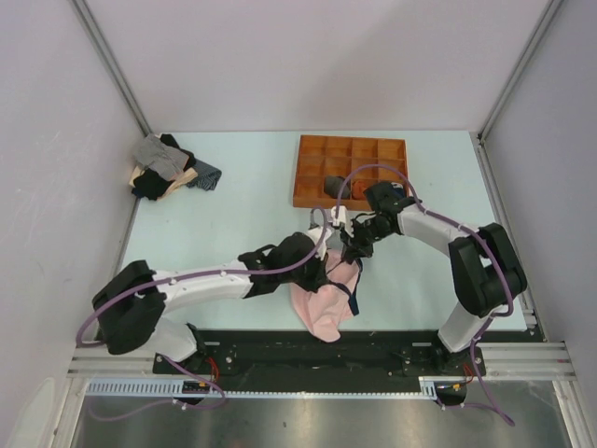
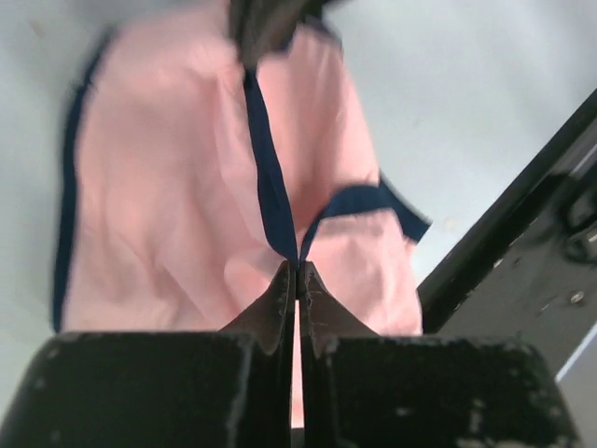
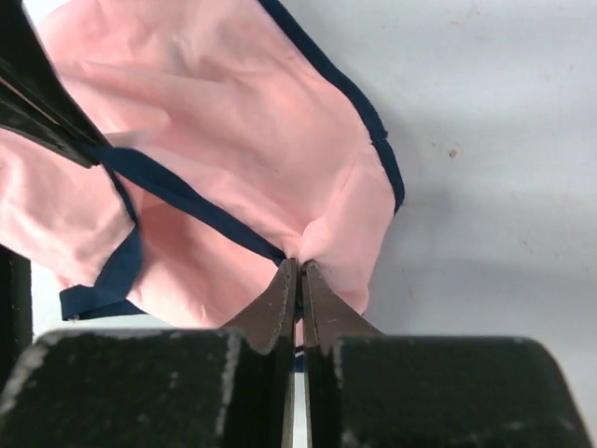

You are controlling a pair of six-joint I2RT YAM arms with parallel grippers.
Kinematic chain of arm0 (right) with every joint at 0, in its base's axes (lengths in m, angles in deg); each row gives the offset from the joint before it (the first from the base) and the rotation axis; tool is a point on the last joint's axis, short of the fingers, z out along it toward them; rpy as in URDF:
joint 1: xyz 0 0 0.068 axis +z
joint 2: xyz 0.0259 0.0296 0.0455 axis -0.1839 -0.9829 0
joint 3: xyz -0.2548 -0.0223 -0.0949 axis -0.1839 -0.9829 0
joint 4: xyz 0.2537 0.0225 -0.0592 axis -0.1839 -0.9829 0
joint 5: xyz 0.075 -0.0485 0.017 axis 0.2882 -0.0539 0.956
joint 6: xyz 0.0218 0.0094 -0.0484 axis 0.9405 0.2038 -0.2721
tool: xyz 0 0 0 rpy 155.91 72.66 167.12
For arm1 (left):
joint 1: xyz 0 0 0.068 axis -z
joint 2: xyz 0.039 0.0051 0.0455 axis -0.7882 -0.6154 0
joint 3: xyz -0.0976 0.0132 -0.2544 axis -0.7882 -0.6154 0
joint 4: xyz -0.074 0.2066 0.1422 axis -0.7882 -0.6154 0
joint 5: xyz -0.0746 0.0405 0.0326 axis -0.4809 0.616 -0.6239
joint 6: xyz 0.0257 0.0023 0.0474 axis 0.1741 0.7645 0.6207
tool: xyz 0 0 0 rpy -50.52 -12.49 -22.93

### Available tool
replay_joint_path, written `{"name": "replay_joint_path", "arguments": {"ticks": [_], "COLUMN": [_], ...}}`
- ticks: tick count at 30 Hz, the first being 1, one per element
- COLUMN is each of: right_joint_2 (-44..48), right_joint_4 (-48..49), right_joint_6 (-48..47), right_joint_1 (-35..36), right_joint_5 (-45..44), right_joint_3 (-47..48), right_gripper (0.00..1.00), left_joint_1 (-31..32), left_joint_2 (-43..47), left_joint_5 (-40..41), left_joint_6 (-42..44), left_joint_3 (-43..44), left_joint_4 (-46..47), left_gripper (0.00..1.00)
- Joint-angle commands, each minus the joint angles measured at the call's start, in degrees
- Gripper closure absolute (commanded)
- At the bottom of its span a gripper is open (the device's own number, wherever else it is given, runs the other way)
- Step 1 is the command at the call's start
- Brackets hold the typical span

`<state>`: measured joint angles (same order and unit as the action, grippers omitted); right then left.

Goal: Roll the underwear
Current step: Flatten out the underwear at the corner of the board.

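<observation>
The underwear [image 1: 322, 303], light pink with navy edging, hangs lifted above the table's near middle. Both grippers hold it. My left gripper [image 1: 328, 269] is shut on the navy waistband; in the left wrist view [image 2: 298, 271] the band [image 2: 269, 177] stretches taut from its jaws up to the other gripper. My right gripper [image 1: 353, 250] is shut on the same edge; in the right wrist view [image 3: 298, 266] its jaws pinch pink fabric [image 3: 233, 121] and band, with the left gripper's fingers [image 3: 42, 107] at upper left.
An orange compartment tray [image 1: 350, 170] at the back middle holds a dark rolled bundle [image 1: 334, 188]. A pile of grey, black and tan garments [image 1: 166, 168] lies at the back left. The black front rail [image 1: 308, 347] runs just below the hanging underwear.
</observation>
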<state>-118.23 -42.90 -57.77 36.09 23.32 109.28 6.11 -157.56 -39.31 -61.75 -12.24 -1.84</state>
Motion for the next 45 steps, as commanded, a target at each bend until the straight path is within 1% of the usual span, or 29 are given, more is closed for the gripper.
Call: {"name": "replay_joint_path", "arguments": {"ticks": [1,7,8,11,16,19,20,21,22,24,25,28,29,31,35,39,40,41,42,43,44,45], "right_joint_2": [5.1,12.7,14.2,15.8,20.5,23.9,24.8,25.7,27.7,29.8,32.4,35.7,37.1,38.4,42.8,43.5,43.0,42.0,40.1,38.6,37.2,35.5], "right_joint_4": [2.6,6.6,6.7,7.2,7.0,4.2,3.4,1.4,0.4,-1.7,-2.4,-6.6,-10.1,-13.2,-23.0,-29.8,-30.6,-29.7,-28.1,-26.0,-19.7,-15.6], "right_joint_6": [5.6,9.8,10.1,11.2,13.3,11.7,11.3,11.2,10.5,10.5,10.4,9.5,8.8,8.6,5.3,3.3,3.7,5.2,8.7,11.0,13.2,15.8], "right_joint_1": [-0.6,-1.5,-1.8,-2.9,-7.2,-7.7,-7.7,-7.7,-7.7,-7.7,-7.7,-7.7,-7.7,-7.7,-7.6,-6.0,-5.0,-4.1,-1.8,-0.5,0.5,1.6], "right_joint_5": [-1.9,-0.7,-0.4,-0.1,3.1,2.0,1.6,1.0,0.6,-0.7,-1.2,-3.0,-3.4,-4.9,-5.2,-2.4,-1.9,-1.5,-0.7,-0.4,-0.2,0.0], "right_joint_3": [0.4,0.5,0.6,1.0,2.8,5.7,7.3,8.0,8.7,9.5,9.5,10.5,11.1,12.5,15.0,15.8,15.6,14.1,12.7,11.0,6.9,5.2], "right_gripper": [0.99,1.0,1.0,1.0,1.0,1.0,1.0,1.0,1.0,1.0,1.0,1.0,1.0,1.0,1.0,1.0,1.0,1.0,1.0,1.0,1.0,1.0], "left_joint_1": [-3.3,-6.7,-7.1,-7.9,-8.6,-9.3,-9.5,-9.7,-9.7,-9.7,-9.7,-9.7,-9.6,-9.5,-8.8,-8.4,-8.6,-8.8,-10.0,-10.9,-12.1,-14.9], "left_joint_2": [6.2,11.5,12.0,12.5,13.9,14.6,14.3,14.1,13.1,12.1,11.8,10.5,10.1,9.8,9.0,9.0,10.2,10.8,11.4,12.5,12.9,12.9], "left_joint_5": [-3.3,-6.9,-9.1,-12.1,-11.8,-12.3,-13.0,-15.1,-16.6,-19.5,-22.3,-27.4,-28.9,-31.4,-37.3,-38.2,-37.4,-36.3,-34.2,-32.7,-31.3,-28.7], "left_joint_6": [-1.1,0.8,1.0,2.4,5.0,7.8,9.2,9.9,10.4,11.3,11.4,10.9,10.1,9.3,6.4,5.9,5.9,5.4,5.0,4.2,1.9,0.6], "left_joint_3": [0.0,0.8,1.8,4.6,9.7,13.4,16.3,17.9,21.3,24.3,26.4,28.4,28.5,28.3,26.1,21.7,18.8,17.0,14.9,9.9,7.2,4.3], "left_joint_4": [9.2,7.3,6.8,5.6,-0.4,-4.7,-7.1,-8.4,-9.8,-12.9,-13.6,-14.6,-14.4,-13.8,-10.7,-8.9,-7.8,-7.1,-6.3,-3.7,-2.5,-1.3], "left_gripper": [1.0,0.99,0.99,0.98,0.98,0.98,0.98,0.97,0.97,0.97,0.96,0.96,0.96,0.96,0.95,0.95,0.95,0.96,0.96,0.95,0.93,0.93]}}
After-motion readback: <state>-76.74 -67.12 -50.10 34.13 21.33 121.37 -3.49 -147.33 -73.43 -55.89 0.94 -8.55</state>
